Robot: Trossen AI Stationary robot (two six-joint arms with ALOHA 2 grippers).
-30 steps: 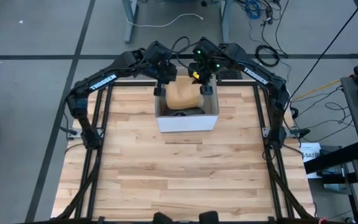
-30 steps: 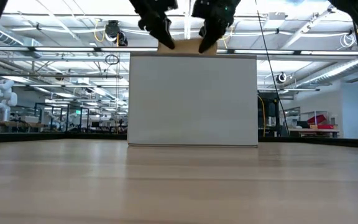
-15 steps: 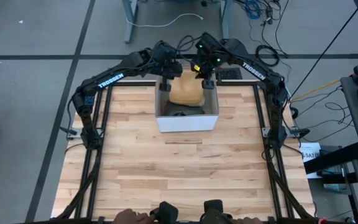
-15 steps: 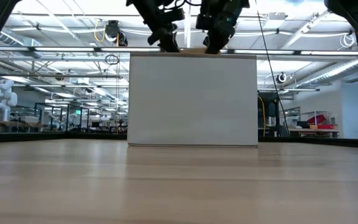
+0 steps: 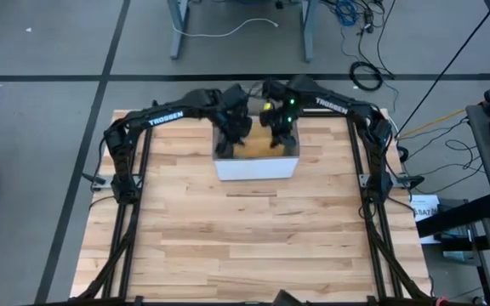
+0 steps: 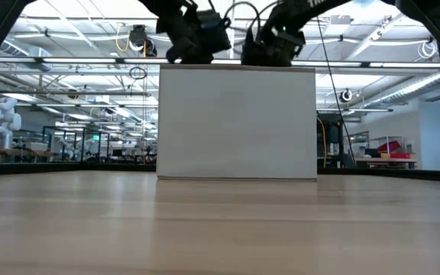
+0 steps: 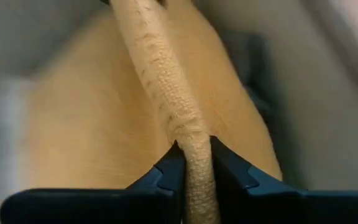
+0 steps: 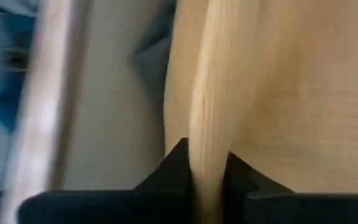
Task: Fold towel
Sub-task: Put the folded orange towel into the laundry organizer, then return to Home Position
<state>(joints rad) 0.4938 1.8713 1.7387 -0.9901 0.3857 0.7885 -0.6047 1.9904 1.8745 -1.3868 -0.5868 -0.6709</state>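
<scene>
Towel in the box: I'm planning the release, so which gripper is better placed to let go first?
Neither clearly: left gripper and right gripper each pinch a towel fold, mirrored inside the white box.

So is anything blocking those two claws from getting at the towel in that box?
Nothing visible: the tan cloth towel sits in the white box, and both left gripper and right gripper jaws already pinch its folds.
</scene>
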